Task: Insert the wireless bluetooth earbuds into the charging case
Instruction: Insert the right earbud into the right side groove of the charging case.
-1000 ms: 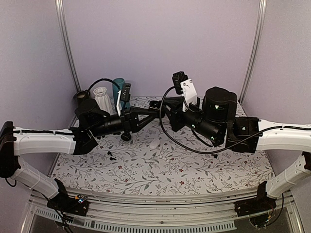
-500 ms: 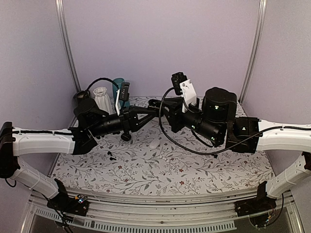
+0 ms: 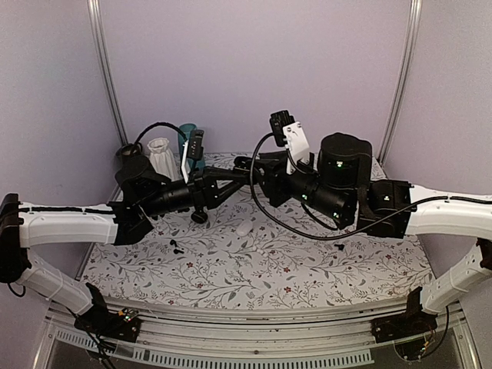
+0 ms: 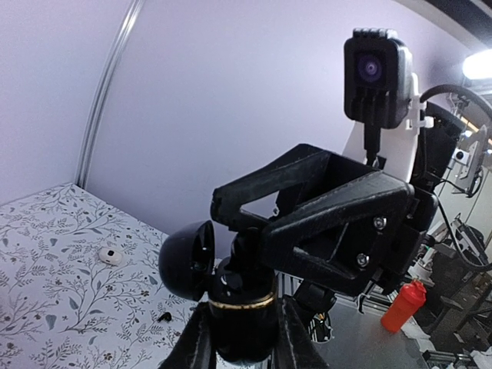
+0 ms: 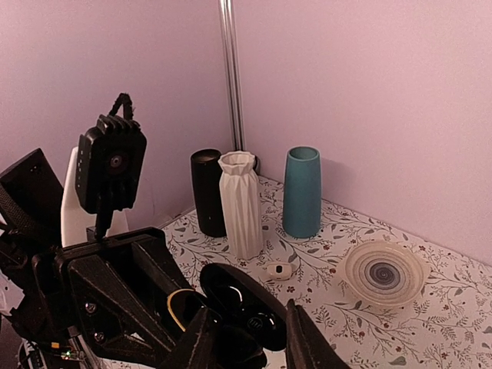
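Left pincer (image 4: 244, 338) is clamped on the open black case (image 4: 184, 265), held above the desk (image 4: 46, 261). Right pincer (image 5: 246, 338) partly open, fingers (image 5: 300, 330) either side of that case, gripping nothing visible. Case contents: cannot tell. On the floral desk: two black buds (image 4: 163, 316), one white case (image 4: 113, 256), one dish (image 5: 384, 273), three vases (image 5: 241, 201). Lilac walls (image 3: 254, 69), two metal posts (image 3: 104, 77).

Walls (image 3: 254, 69) were plain lilac all round, shiny metal poles (image 3: 107, 77) in both corners, table (image 3: 231, 270) had a leafy floral print.
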